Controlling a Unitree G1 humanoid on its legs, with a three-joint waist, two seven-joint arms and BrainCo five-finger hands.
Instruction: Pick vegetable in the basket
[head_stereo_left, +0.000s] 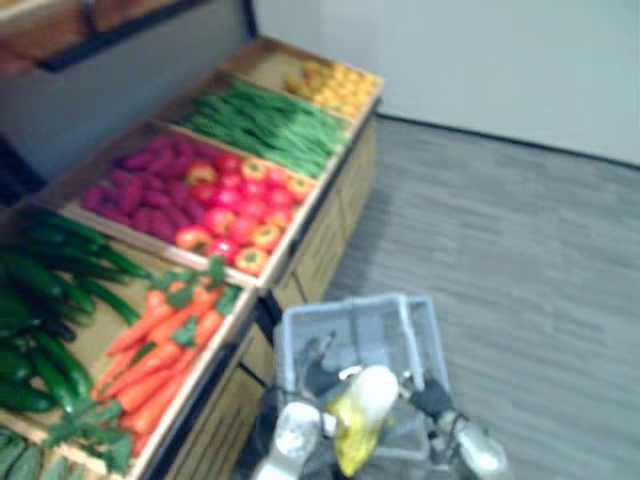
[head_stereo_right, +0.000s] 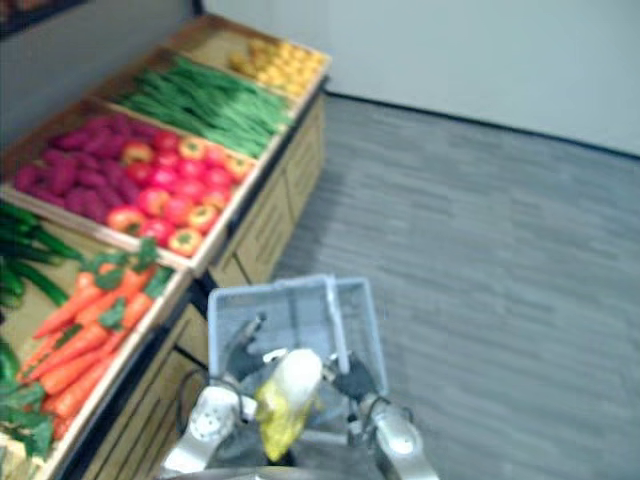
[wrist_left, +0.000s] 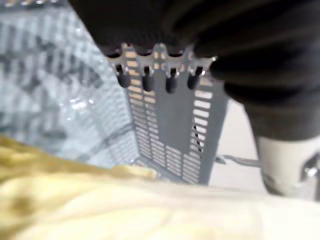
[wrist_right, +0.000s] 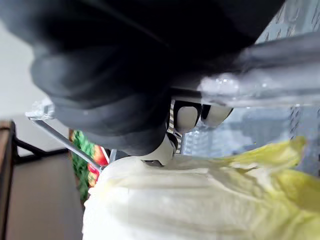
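Grey floor (head_stereo_left: 520, 250), carrots (head_stereo_left: 165, 345) nearby — left hand (head_stereo_left: 316, 377), right hand (head_stereo_left: 432, 400) fingers (wrist_left: 171, 82) curl round basket (head_stereo_left: 350, 335), cabbage (head_stereo_left: 362, 410) between.

The bench (head_stereo_right: 258, 238) runs along my left and away from me, split into compartments. Nearest me the cucumbers (head_stereo_left: 45, 300) lie on the left with the carrots (head_stereo_left: 160, 350) to their right, by the bench's front edge. Behind them one compartment holds tubers (head_stereo_left: 140, 185) on its left and tomatoes (head_stereo_left: 245, 205) on its right. Behind those lie the beans (head_stereo_left: 265, 125), and farthest back the fruit (head_stereo_left: 335, 85). The basket (head_stereo_left: 340, 335) is right before me, just right of the bench front, beside the carrots. The cabbage (head_stereo_left: 362, 415) is at the basket's near edge, between my left hand (head_stereo_left: 318, 378) and my right hand (head_stereo_left: 433, 398), whose fingers (wrist_right: 187, 117) curl round the basket's handle. The floor (head_stereo_left: 520, 260) spreads right of the bench, back to the wall (head_stereo_left: 480, 60)
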